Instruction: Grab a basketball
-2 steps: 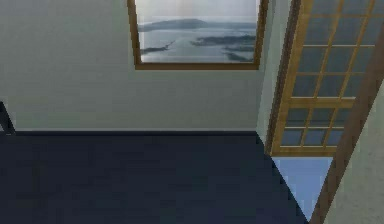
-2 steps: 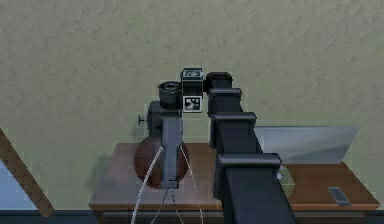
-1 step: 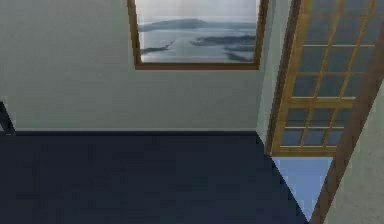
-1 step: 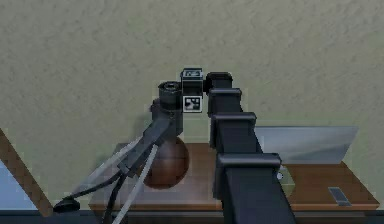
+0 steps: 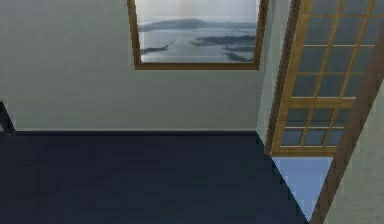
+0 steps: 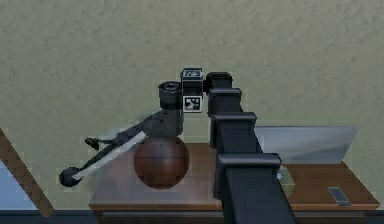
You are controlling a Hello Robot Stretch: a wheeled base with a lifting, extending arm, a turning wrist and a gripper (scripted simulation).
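Basketball [image 6: 160, 163] sits on the wooden table [image 6: 316, 180], toward the arm side view's left, resting on the top and not lifted. Brown-orange and round, so it fits the task word.

Arm [image 6: 240, 150] reaches out across the table, which puts the wrist just above the ball. Gripper [image 6: 80, 160] hangs off the wrist and slants down toward the view's left, its thin fingers [image 6: 115, 148] running along the ball's upper-left side. Looks like an approach from above and to the side, so the fingers can get round the ball's widest part. Can't tell whether they touch it or just pass in front.

Jaws: can't tell how they stand. With the ball on the table right at the gripper, I also can't tell whether it holds anything.

Also on the table: a pale grey panel [image 6: 312, 145] standing up at the back on the right, maybe a laptop lid, and a small dark flat thing [image 6: 340, 195] near the front right. Both are well apart from the ball, so no clutter in the grasp zone.

Forward view: pale wall [image 5: 60, 70] with a framed seascape [image 5: 197, 32], a wooden glazed door [image 5: 325, 75] at the right, and dark blue floor [image 5: 130, 180]. The base is parked side-on to the table, since the arm reaches sideways.

My read: at the grasp step, lift not yet done. Risk: a round ball rolls off if nudged.
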